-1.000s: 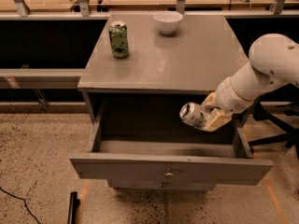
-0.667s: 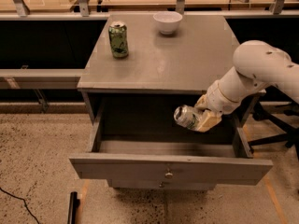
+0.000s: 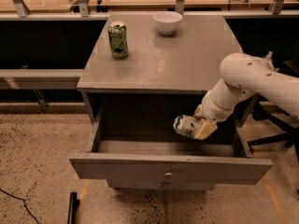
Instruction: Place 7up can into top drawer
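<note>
The 7up can, silver-grey with green patches, lies tilted on its side in my gripper, which is opening. The can is just above the right part of the open top drawer, inside its opening. The drawer is pulled out from the grey cabinet; its flat front carries a small round knob. My white arm reaches in from the right.
A dark green can stands upright at the cabinet top's back left. A white bowl sits at the back centre. A black chair base is on the right. A dark bar lies on the speckled floor.
My gripper has carried the can leftward and a little lower, deeper into the drawer opening. The arm's elbow has swung left over the cabinet's right edge.
</note>
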You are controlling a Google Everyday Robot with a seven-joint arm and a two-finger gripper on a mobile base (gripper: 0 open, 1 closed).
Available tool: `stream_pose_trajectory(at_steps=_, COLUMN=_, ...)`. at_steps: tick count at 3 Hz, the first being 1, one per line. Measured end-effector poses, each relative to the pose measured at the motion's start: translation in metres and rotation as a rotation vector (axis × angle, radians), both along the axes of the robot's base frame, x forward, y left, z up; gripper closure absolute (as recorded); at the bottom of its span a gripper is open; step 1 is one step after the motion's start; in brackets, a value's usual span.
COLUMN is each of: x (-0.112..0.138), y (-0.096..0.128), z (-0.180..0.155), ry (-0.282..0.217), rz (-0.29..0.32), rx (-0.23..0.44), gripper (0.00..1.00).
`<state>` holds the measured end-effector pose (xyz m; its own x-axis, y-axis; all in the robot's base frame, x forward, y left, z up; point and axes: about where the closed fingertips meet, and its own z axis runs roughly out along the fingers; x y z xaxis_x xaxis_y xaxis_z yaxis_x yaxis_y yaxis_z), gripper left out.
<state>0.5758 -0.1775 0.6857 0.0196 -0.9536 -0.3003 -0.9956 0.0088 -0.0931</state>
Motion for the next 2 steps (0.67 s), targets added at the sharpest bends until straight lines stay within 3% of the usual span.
stream_pose_trajectory(at_steps=1, x=0.001, y=-0.001, z=-0.004, ry=-0.008, rz=-0.028, rx=-0.011, gripper=0.13)
stream_pose_trajectory(at_steps=2, x=-0.007, y=-0.013, z=0.008, ry=-0.038, rz=-0.086, rx=-0.006, gripper=0.0)
